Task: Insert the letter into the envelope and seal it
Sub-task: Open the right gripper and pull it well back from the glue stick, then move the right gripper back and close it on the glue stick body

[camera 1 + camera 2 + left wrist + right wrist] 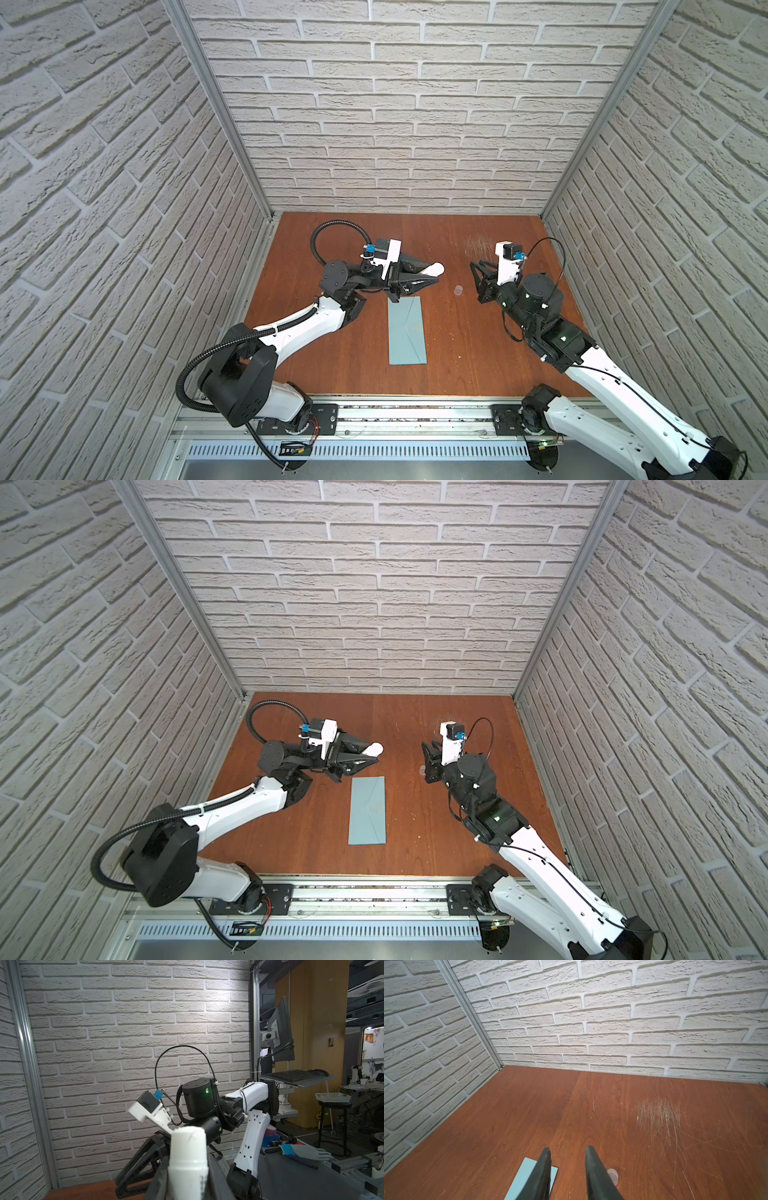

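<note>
The light blue-grey envelope lies flat mid-table with its seams up and its flap folded down flat. Two corners of it show in the right wrist view. The letter does not show in any view. My left gripper hovers just beyond the envelope's far end, shut on a white cylindrical stick whose tip points toward the right arm. My right gripper stands open to the right of the envelope's far end, with nothing between its fingers.
A small clear round cap lies on the wooden table, between the envelope's far end and my right gripper. Brick-patterned walls close in the left, back and right sides. A scratched patch marks the table's far right.
</note>
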Tool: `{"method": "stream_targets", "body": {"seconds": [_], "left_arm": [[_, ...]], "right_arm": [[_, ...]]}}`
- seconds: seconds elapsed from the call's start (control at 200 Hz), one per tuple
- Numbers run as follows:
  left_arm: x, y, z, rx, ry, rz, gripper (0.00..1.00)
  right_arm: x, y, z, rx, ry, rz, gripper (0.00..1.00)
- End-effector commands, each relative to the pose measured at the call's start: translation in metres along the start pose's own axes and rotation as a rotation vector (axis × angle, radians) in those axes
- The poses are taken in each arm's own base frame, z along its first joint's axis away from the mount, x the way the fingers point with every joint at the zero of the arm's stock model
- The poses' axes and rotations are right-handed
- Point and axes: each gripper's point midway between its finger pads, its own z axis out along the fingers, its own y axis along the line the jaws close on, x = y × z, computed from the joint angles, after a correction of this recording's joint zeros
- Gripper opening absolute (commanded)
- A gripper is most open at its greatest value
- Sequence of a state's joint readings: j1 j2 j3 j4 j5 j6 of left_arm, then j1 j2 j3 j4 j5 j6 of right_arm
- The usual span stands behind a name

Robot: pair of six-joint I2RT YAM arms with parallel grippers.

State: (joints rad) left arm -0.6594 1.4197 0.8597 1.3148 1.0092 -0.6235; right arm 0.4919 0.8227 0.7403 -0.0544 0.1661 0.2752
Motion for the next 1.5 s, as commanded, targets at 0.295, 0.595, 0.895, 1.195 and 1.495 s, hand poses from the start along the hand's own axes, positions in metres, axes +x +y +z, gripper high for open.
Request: {"method": "stream_targets", "body": {"seconds": [0.295,0.595,0.895,1.195,1.495], "left_arm": [[-0.012,0.096,-0.027,-0.443,-0.104,-0.133,0.00],[-0.046,0.118,-0.036,-0.517,-0.379,-0.266,0.00],[-0.043,0.120,-0.023,-0.467,-0.442,-0.394,0.01],[-0.039,0.111,-0.010,-0.415,-0.412,-0.399,0.15],[-0.037,0.107,-0.006,-0.389,-0.391,-0.399,0.23]], "right_arm": [[-0.007,0.031,-0.004,-0.230,-0.026,0.051,0.31],[-0.039,0.088,-0.029,-0.619,-0.243,0.089,0.42],[-0.058,0.108,-0.019,-0.748,-0.283,0.179,0.53],[-0.070,0.118,0.000,-0.872,-0.346,0.307,0.55],[-0.075,0.129,0.015,-0.972,-0.322,0.391,0.55]]}}
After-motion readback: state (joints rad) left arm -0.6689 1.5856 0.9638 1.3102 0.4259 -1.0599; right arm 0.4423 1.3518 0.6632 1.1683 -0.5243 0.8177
